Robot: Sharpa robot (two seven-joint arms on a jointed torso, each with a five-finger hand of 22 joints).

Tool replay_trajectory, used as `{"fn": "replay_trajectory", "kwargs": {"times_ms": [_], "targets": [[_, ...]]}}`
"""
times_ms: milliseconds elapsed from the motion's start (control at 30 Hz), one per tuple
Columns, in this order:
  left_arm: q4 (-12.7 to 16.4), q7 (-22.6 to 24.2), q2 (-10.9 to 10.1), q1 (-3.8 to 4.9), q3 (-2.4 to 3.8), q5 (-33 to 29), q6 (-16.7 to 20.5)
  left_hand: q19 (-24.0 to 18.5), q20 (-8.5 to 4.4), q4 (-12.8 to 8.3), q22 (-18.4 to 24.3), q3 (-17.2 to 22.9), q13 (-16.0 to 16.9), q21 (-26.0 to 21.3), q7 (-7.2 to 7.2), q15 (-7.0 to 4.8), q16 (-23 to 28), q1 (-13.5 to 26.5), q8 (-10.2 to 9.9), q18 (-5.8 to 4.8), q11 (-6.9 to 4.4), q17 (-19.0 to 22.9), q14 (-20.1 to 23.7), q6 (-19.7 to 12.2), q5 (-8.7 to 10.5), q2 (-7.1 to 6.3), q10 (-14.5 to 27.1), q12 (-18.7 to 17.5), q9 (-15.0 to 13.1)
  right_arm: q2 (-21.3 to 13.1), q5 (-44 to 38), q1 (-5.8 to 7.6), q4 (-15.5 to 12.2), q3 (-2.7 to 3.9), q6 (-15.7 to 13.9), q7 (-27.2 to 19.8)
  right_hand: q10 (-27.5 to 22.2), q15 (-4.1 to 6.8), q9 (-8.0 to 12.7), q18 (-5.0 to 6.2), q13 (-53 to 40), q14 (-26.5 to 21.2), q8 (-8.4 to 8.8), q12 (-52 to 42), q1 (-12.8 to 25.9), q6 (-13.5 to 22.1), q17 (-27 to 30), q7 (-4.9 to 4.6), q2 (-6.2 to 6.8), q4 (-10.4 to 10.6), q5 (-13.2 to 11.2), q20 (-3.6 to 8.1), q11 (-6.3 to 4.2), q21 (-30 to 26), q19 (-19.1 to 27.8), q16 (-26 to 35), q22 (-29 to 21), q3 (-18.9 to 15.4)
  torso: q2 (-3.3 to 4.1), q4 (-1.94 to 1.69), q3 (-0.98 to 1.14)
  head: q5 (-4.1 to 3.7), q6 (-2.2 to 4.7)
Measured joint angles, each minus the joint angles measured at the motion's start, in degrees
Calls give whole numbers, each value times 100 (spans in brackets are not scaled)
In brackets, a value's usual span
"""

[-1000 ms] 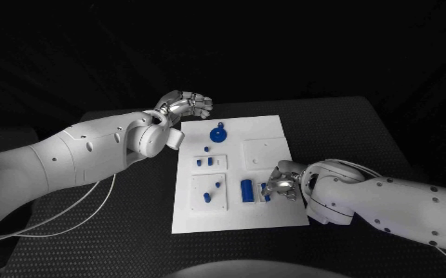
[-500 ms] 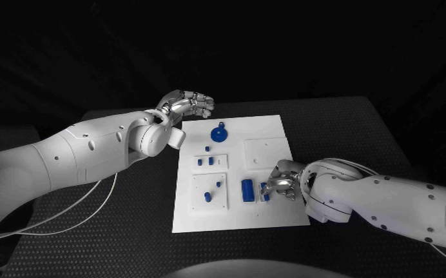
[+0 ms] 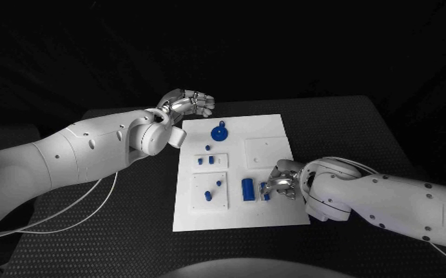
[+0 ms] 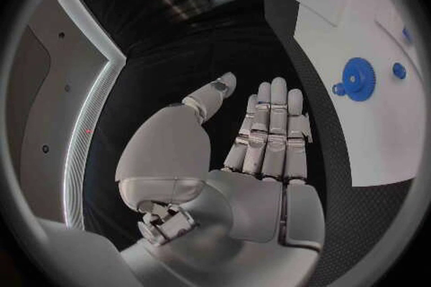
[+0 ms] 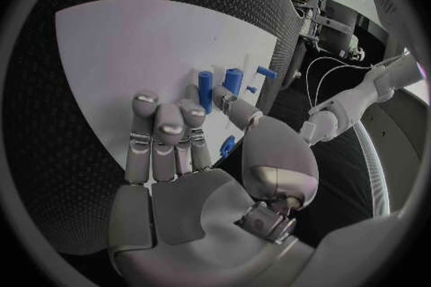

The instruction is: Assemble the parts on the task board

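Right hand (image 3: 281,184), fingers curled down over the near right part of the white task board (image 3: 269,131), pinching a small blue part (image 5: 226,146) beside the upright blue block (image 3: 247,189); farther off, left hand (image 3: 189,104) hovering empty, fingers loosely extended, just beyond the board's far left corner near the blue gear (image 3: 218,134).

Right robot hand (image 3: 281,184) hides a blue part (image 3: 266,196) (partly).

You get a black table (image 3: 353,123) with a fine ribbed, textured top — its far edge and both far corners show. Beyond that edge it's all dark, no wall or floor readable. A thin white cable (image 3: 69,217) loops near the table's left edge.
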State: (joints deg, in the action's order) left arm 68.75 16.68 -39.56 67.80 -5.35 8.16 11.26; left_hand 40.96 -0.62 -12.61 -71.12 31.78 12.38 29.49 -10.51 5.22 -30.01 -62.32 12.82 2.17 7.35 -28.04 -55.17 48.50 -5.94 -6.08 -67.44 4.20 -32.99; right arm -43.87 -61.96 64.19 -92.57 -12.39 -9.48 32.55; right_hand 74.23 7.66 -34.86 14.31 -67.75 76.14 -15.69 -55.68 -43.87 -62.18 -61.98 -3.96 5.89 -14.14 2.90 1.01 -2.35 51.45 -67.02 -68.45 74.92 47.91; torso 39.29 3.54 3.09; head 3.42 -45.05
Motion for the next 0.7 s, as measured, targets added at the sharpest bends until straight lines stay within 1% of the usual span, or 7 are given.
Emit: {"fn": "replay_trajectory", "kwargs": {"times_ms": [167,400,433,533,700], "targets": [[1,-1,0,0,0,0,-1,0,0,0,-3,0,-5,0,0,0,7,0,0,0,0,1,0,0,0,0,0,0,0,3,-27,0,3,0,14,1,0,-1,7,22,0,0,1,0,44,1,5,16,44,16,0,12,0,0,-13,0,0,-16,0,-1,0,3,-2],[1,-3,0,0,0,0,-2,0,0,0,-5,0,-5,0,0,0,7,0,0,0,0,-5,0,0,0,0,0,0,-1,16,-45,0,14,-1,19,1,0,-2,5,25,0,0,1,0,198,1,19,17,199,95,0,13,0,0,-32,0,0,-128,-1,2,0,18,-4],[1,-3,0,0,0,0,-2,0,0,0,-4,0,-5,0,0,0,7,0,0,0,0,-5,0,0,0,0,0,0,2,19,-48,0,16,-1,19,1,0,-1,5,24,0,-1,1,0,212,1,19,17,234,114,0,13,0,0,-32,0,0,-146,-1,2,0,18,-5],[0,-3,1,0,0,0,-3,0,0,0,-4,0,-5,0,0,0,7,0,0,0,0,-8,0,0,0,0,0,0,5,20,-54,-1,17,-2,19,1,0,9,5,23,0,-16,1,0,249,1,19,18,407,173,0,13,0,0,-32,0,0,-206,-1,1,-1,21,-10],[-2,-4,-1,0,0,0,-3,0,0,0,-9,0,-5,0,0,0,7,0,0,0,0,-10,0,0,0,0,0,0,5,16,-59,-1,13,-2,18,0,0,13,-10,20,0,-31,1,0,294,1,26,18,570,294,0,35,0,-2,-55,0,0,-262,-2,0,-1,25,-13]]}}
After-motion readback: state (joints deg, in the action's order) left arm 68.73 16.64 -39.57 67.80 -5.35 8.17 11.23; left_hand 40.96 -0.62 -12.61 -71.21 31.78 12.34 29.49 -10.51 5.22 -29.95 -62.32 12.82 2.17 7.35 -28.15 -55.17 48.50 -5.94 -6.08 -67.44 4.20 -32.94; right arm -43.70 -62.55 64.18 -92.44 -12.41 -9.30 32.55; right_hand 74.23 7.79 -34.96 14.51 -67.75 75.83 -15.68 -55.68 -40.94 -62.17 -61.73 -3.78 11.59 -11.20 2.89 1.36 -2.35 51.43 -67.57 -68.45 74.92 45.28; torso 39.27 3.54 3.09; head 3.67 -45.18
